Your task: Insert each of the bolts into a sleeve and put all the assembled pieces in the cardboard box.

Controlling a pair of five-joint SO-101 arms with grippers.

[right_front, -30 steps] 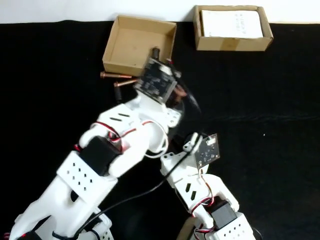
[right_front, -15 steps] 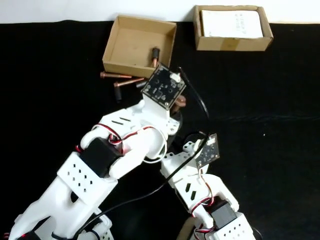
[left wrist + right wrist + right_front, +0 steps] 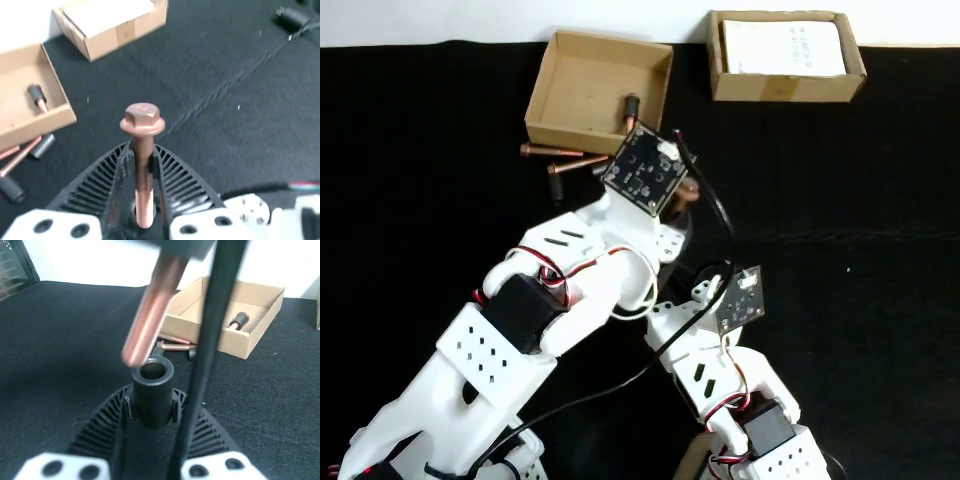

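While the black cloth-covered table (image 3: 880, 300) spreads out below a white wall (image 3: 100, 260), two boxes sit along its far edge: an open brown cardboard box (image 3: 545, 100) and, beside it, a second cardboard box holding white paper (image 3: 785, 88). Inside the open box lies one assembled piece (image 3: 629, 108), a copper bolt in a dark sleeve, close to the box's wall. Two loose copper bolts (image 3: 552, 151) lie on the cloth just outside that box.

Now the arms. The left arm stretches forward over the table, its wrist raised near the open box's corner. The left gripper (image 3: 142, 150) is clamped on the shank of a copper hex-head bolt (image 3: 142, 120), head sticking out past the fingertips. The right arm is folded in low beneath it, and the right gripper (image 3: 151, 407) squeezes a black cylindrical sleeve (image 3: 151, 390) upright, bore facing up.

In the right wrist view the bolt's tip hangs tilted just above the sleeve's rim, not yet inside. A black cable (image 3: 210, 340) crosses in front.
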